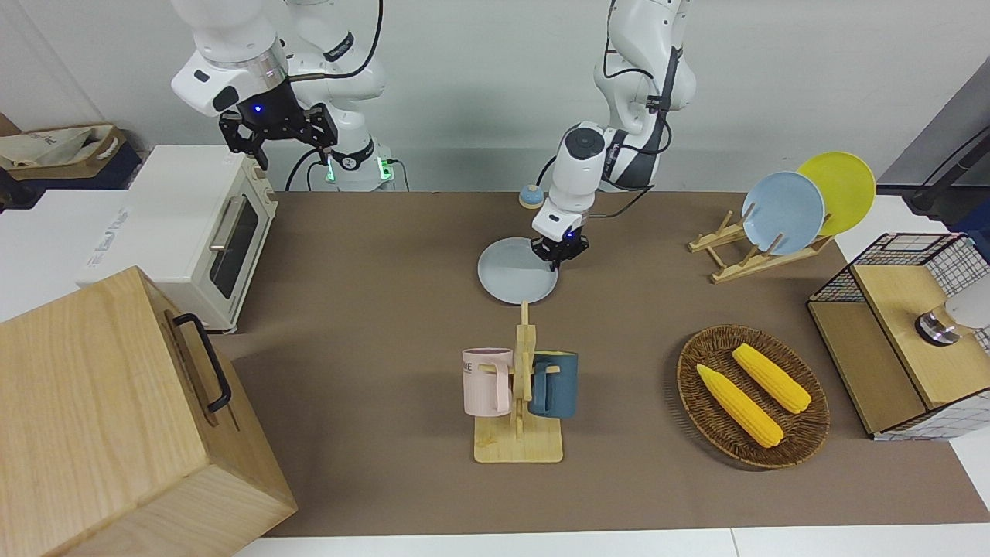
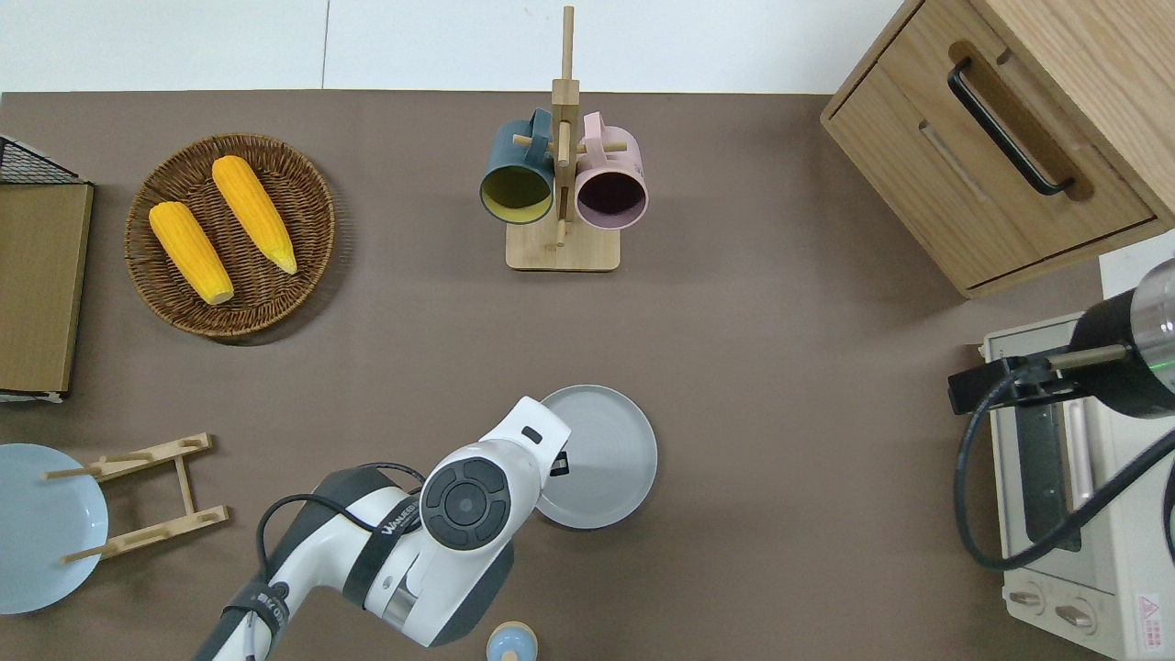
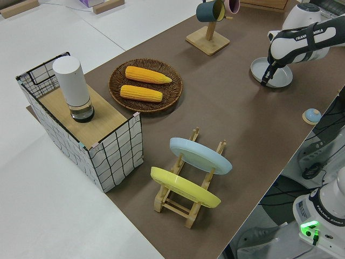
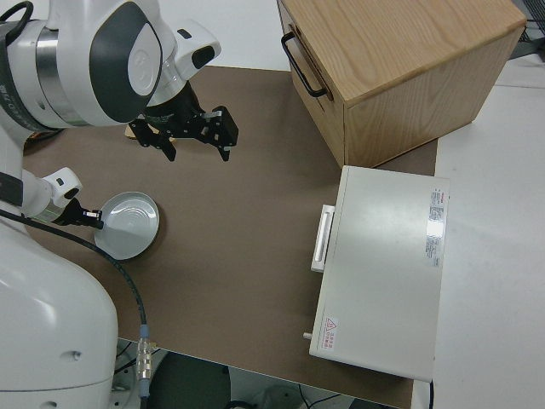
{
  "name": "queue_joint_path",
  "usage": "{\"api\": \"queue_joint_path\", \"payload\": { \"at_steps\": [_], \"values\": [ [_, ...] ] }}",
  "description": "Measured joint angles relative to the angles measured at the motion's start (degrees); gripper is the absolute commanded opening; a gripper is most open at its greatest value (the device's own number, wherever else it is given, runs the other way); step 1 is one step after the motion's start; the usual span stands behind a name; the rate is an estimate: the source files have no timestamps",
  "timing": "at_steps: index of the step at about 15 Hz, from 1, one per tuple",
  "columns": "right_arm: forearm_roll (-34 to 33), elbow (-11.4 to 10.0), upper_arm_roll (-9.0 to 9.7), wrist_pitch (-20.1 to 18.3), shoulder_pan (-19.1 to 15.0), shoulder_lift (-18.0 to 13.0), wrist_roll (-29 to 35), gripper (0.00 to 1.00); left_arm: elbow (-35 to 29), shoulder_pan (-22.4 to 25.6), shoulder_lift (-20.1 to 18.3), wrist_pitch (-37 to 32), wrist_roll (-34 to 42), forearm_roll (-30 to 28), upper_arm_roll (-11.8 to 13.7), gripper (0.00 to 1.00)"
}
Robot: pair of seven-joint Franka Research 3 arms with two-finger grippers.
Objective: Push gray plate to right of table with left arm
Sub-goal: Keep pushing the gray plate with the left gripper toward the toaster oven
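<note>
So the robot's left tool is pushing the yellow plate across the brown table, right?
Not quite. The left tool is pushing the gray plate across the brown table; the front view shows the yellow plate standing in the rack.

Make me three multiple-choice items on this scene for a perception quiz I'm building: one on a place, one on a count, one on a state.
1. Where is the left gripper?
A. at the gray plate's rim, on the side toward the left arm's end of the table
B. over the basket
C. at the toaster oven door

2. How many corn cobs lie in the basket?
A. one
B. two
C. three

3. How do the mugs sit?
A. upright on the table
B. stacked in the plate
C. hung on a wooden rack

Answers:
1. A: the left gripper is low at the edge of the gray plate.
2. B: two corn cobs lie side by side in the basket.
3. C: the pink mug and the blue mug hang on the rack.
</note>
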Motion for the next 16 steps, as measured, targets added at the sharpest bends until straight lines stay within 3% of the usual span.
{"api": "queue_joint_path", "payload": {
  "at_steps": [10,16],
  "values": [
    [0.0,0.0,0.00,0.0,0.0,0.0,0.0,0.983,8.7,-0.9,7.0,0.8,-9.7,0.0,-5.9,0.00],
    [0.0,0.0,0.00,0.0,0.0,0.0,0.0,0.983,14.0,-4.2,11.0,0.9,-14.5,0.0,-6.5,0.00]
  ]
}}
